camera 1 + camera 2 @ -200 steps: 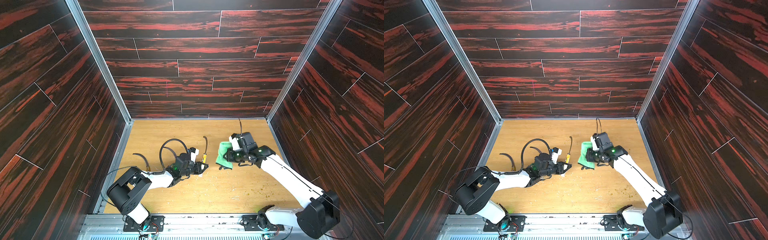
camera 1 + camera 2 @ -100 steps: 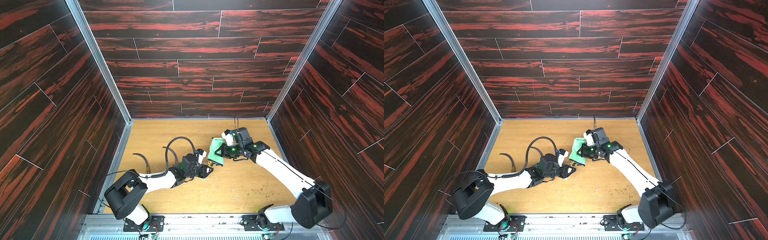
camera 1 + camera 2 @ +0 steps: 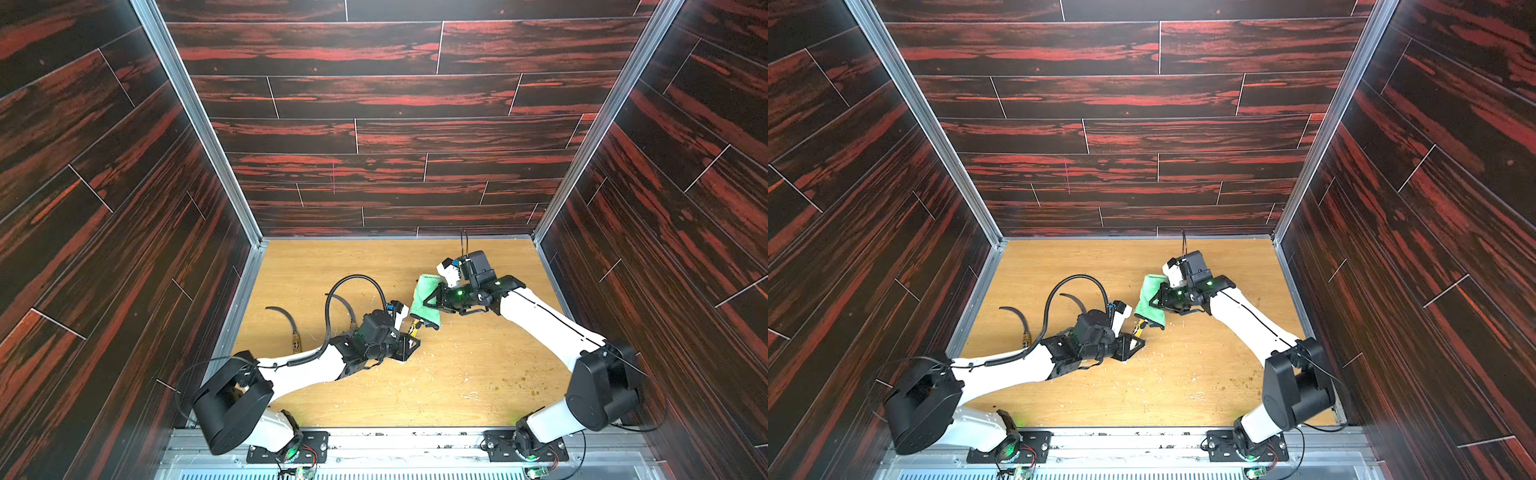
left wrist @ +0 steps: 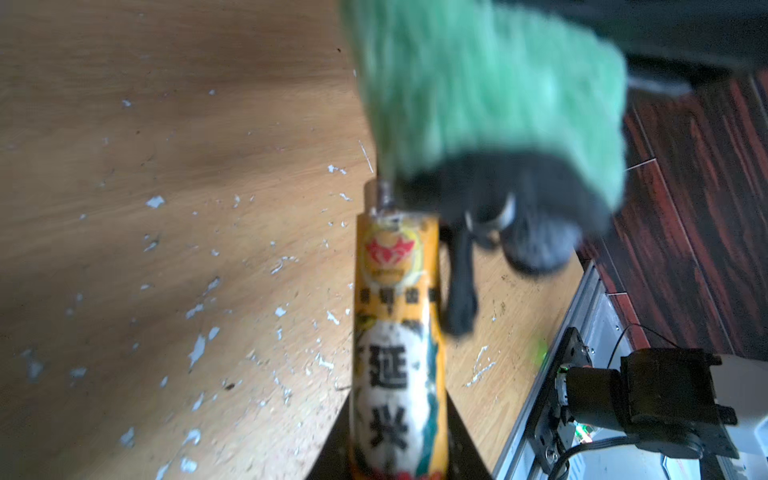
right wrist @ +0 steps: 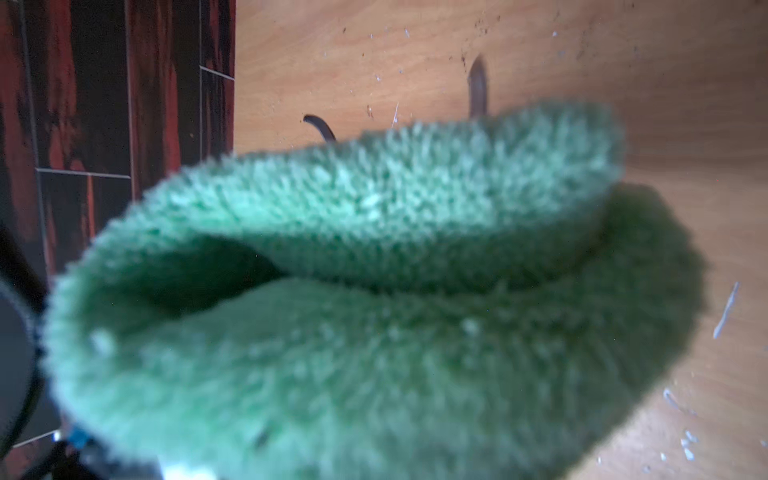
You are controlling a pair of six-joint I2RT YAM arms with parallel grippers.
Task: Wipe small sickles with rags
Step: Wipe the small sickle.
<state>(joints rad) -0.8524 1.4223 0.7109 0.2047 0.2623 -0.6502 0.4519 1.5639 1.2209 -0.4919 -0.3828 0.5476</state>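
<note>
Small sickle with pale wooden handle and yellow-black label is clamped by the handle in the closed left gripper, near mid-table. Its blade is covered by the fluffy light green rag, which is pinched in the closed right gripper. Two more dark-bladed sickles are laid on the wooden table.

Mid-bench, the left gripper clamps the yellow-labelled handle of a small sickle. Its blade disappears into the green rag, which the right gripper pinches. A second sickle lies near the left wall, and a third sickle lies under the looping black cable. Pale flecks dot the bench.
</note>
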